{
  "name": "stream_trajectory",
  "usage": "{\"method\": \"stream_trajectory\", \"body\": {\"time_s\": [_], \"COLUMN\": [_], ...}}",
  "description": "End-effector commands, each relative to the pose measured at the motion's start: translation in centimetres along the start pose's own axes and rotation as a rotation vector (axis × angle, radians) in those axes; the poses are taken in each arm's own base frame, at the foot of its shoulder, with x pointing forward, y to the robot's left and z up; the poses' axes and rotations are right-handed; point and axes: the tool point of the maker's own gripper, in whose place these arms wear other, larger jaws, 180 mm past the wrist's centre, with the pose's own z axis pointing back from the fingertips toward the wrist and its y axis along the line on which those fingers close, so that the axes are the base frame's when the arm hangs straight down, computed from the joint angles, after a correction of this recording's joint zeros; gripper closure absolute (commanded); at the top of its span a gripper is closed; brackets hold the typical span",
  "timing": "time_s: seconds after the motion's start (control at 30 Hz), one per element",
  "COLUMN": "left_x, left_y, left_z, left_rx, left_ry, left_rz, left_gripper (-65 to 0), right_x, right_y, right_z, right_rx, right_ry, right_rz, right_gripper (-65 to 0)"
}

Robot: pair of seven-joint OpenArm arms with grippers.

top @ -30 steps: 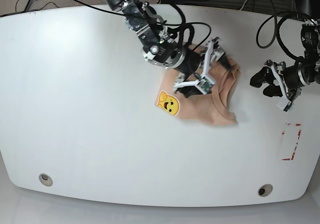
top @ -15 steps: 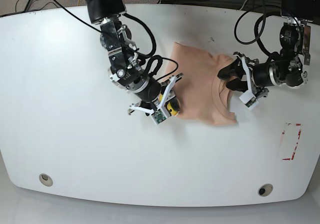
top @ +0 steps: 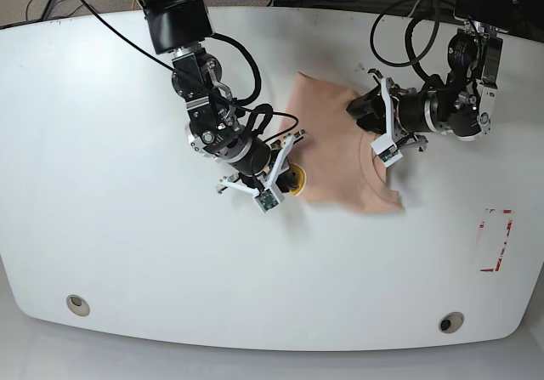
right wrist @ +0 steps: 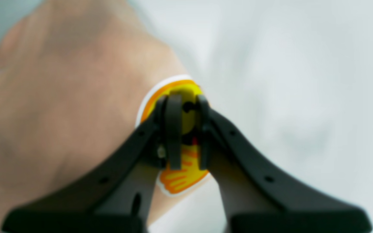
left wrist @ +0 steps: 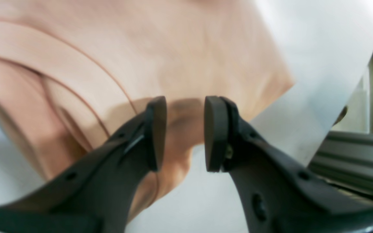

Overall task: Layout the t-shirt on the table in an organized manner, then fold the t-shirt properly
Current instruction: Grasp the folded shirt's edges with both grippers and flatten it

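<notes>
No words, brands or numbers can be read anywhere. The only sign is a round yellow smiley-face print with an orange hand and white border (right wrist: 181,136), on the pale peach fabric t-shirt (top: 340,155); its face is blurred and partly hidden.

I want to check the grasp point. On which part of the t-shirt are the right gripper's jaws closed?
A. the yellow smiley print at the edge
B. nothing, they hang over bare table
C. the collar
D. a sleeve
A: in the right wrist view the right gripper has its jaws pinched on the yellow smiley print at the edge of the t-shirt.
</notes>
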Motion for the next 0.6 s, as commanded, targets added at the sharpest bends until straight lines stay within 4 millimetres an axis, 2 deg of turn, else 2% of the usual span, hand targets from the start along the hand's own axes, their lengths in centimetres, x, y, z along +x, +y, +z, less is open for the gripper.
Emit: {"method": "stream_trajectory", "body": {"time_s": [0.0,0.1,0.17,0.27,0.4,0.57], "left_x": [0.9,0.6,1.0,0.4,0.1,0.8], "left_y": [0.1,0.1,0.5,0.9,2.2,3.6], "left_z": [0.2,-0.3,-0.4,-1.2,-1.9,-2.2], "left_rx": [0.006,0.013,0.033,0.038,0.049,0.062], "left_ry": [-0.010,0.024,0.044,0.092,0.147,0.164], "left_rz": [-0.039,-0.068,-0.106,-0.125,-0.134,-0.137], "left_gripper": [-17.1,-17.1,-17.1,-17.1,-17.1,-17.1], "right_x": [0.3,-1.8,-2.8,-3.7,-5.6,-6.8], "right_y": [-0.9,-2.5,-3.3,-4.3,-6.1,-6.6], "right_z": [-0.6,-0.6,-0.5,0.0,1.4,3.2], "right_rx": [-0.010,-0.032,-0.044,-0.060,-0.104,-0.141], "right_ry": [-0.046,-0.013,-0.003,0.003,0.028,0.015], "right_rz": [-0.016,-0.018,-0.017,-0.012,-0.032,-0.077], "right_gripper": [-6.3,-6.2,-6.0,-6.0,-6.0,-6.0]}}
